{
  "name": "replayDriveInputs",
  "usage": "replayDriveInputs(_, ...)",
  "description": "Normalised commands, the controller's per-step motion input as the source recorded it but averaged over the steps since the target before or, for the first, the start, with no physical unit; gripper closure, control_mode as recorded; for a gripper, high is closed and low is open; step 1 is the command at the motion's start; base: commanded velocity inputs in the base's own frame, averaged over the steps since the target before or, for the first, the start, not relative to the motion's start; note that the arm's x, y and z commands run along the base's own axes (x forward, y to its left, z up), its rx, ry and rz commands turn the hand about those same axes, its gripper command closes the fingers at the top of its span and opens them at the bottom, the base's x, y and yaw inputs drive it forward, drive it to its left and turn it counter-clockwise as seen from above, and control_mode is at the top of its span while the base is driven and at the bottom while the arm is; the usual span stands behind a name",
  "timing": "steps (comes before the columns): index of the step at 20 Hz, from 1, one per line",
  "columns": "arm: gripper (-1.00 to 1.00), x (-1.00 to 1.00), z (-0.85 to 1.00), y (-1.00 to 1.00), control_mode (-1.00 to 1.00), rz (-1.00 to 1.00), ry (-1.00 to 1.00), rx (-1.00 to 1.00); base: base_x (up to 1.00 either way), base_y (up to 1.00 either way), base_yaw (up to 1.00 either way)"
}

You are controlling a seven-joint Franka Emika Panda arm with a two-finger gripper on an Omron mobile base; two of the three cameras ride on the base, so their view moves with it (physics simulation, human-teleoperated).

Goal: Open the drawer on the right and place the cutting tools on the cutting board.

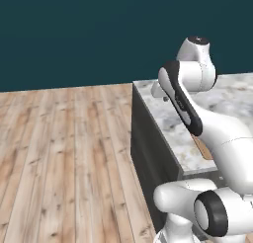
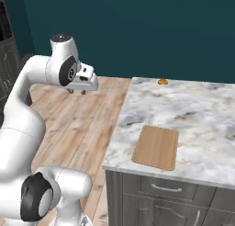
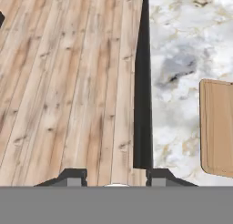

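Observation:
The light tan cutting board (image 2: 156, 147) lies bare on the marble counter (image 2: 193, 108) near its front edge, and it also shows at the right edge of the hand view as the cutting board (image 3: 218, 127). Under it a dark grey drawer front (image 2: 137, 184) with a pale handle sits shut. No cutting tools are in sight. My gripper (image 2: 77, 91) hangs open and empty above the wooden floor, left of the counter's end, pointing down. Its fingertips (image 3: 73, 176) stand wide apart in the hand view.
A small orange object (image 2: 162, 81) rests at the counter's far edge. The cabinet's dark side panel (image 1: 148, 148) drops to the wooden floor (image 1: 64, 158). A teal wall (image 2: 137, 32) closes the back, and dark cabinetry (image 2: 7, 50) stands at far left.

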Motion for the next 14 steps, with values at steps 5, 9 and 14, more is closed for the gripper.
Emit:
replayDriveInputs(5, -1.00, -0.58, -0.19, -0.52, -1.00, -0.03, -0.08, 0.11, 0.00, 0.00, 0.00)
replayDriveInputs(9, -1.00, -1.00, -0.42, -1.00, -1.00, -0.15, -0.17, 0.35, 0.00, 0.00, 0.00)
replayDriveInputs(14, -1.00, -1.00, -0.58, -1.00, -1.00, -0.17, -0.17, 0.35, 0.00, 0.00, 0.00)
